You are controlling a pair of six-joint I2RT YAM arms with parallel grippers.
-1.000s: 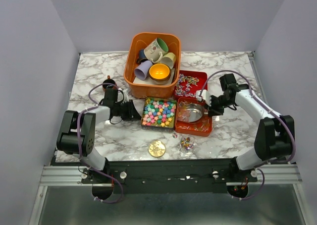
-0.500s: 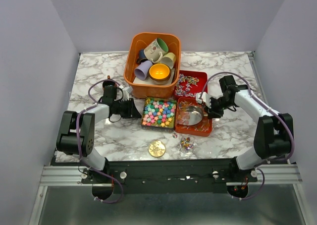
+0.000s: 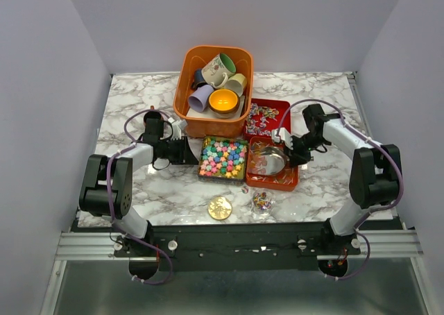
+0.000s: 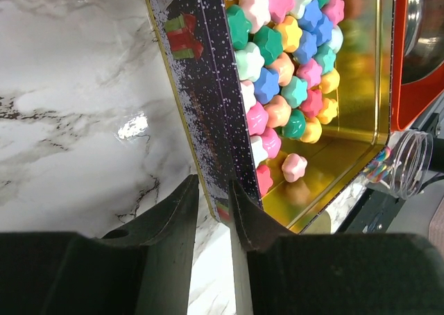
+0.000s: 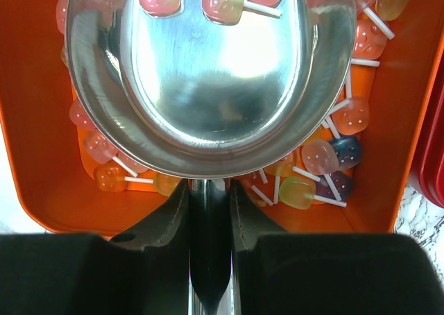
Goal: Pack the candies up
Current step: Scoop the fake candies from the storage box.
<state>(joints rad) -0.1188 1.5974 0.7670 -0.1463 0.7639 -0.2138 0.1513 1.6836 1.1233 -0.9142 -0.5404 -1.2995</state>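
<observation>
Marble-patterned tabletop (image 3: 139, 107) sits between plain pale walls, and the candies lie in three lots near its middle. Star-shaped sweets (image 3: 223, 157) in pink, blue, green, yellow and white fill most of a gold-lined tin (image 4: 205, 86), though the near corner of its floor is bare. Just right of the tin, an orange tray (image 5: 35, 155) holds translucent lollipops (image 5: 319, 155) on pale sticks. Behind it, a red tray (image 3: 283, 107) holds small wrapped sweets (image 3: 261, 117).

A shiny metal scoop (image 5: 208, 72) lies over the lollipops. Its bowl is mostly bare, with a few lollipops showing at its far edge. The right gripper (image 5: 208, 197) has its fingers pinched on the scoop's handle, one on each side.

The left gripper (image 4: 215, 190) is at the tin's left side. Its fingers are slightly apart beside the dark, speckled wall of the tin, both outside it.

One loose sweet (image 3: 245, 188) lies on the marble in front of the tin. Near it are a small clear container (image 3: 262, 200) holding a few speckled sweets and, to its left, a round gold disc (image 3: 220, 207). At the back, touching the tin's far edge, an orange basket (image 3: 208, 129) holds several mugs (image 3: 220, 69) lying at angles.
</observation>
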